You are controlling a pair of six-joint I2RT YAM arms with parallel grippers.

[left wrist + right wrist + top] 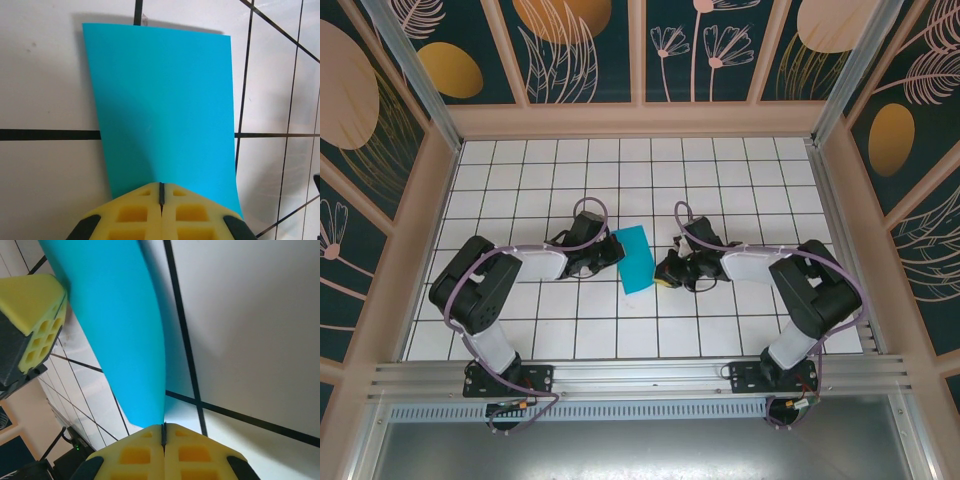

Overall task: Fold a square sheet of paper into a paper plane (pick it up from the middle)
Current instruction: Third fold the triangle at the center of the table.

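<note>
The white table, ruled into tiles by black lines, fills the middle of the top view, boxed in by dark panels with leaf and flower patterns. The left arm reaches in from the lower left and the right arm from the lower right, and they meet at the centre of the frame.

Between them is the square sheet of paper, bright cyan-blue, plain and unmarked. From above it looks like a narrow upright rectangle tilted slightly, about one tile wide and two long. In the left wrist view the sheet runs from the bottom centre to the top of the frame with straight edges. It bows gently and casts a soft shadow on the tiles along its left side. In the right wrist view it sweeps as a curved blue band from the top left down to the bottom centre.

The left gripper touches the sheet's left edge. Its yellow pads are pressed together on the paper's near edge. The right gripper is at the sheet's lower right, and its pads are likewise closed, pinching the tip of the paper.
</note>
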